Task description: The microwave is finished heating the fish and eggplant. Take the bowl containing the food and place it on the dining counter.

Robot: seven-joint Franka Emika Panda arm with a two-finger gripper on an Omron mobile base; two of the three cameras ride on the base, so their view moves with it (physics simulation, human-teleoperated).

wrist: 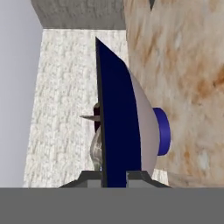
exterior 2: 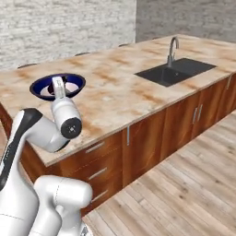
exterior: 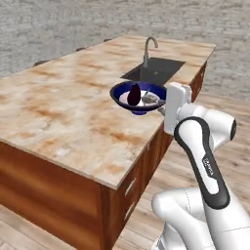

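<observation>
Carrying the bowl [exterior: 139, 101], claw [wrist: 114, 175] pinched on its rim above the surface [exterior: 68, 112]; next, I reckon, lower gently and release.

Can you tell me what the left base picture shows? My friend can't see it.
A white robot arm's gripper holds a blue bowl by its rim, just above a marbled dining counter. A dark purple eggplant and a pale fish sit in the bowl. Behind it are a black sink and a faucet.

Both base views overlook the dining counter [exterior: 63, 107]; hand view hugs the bowl [wrist: 118, 131].
</observation>
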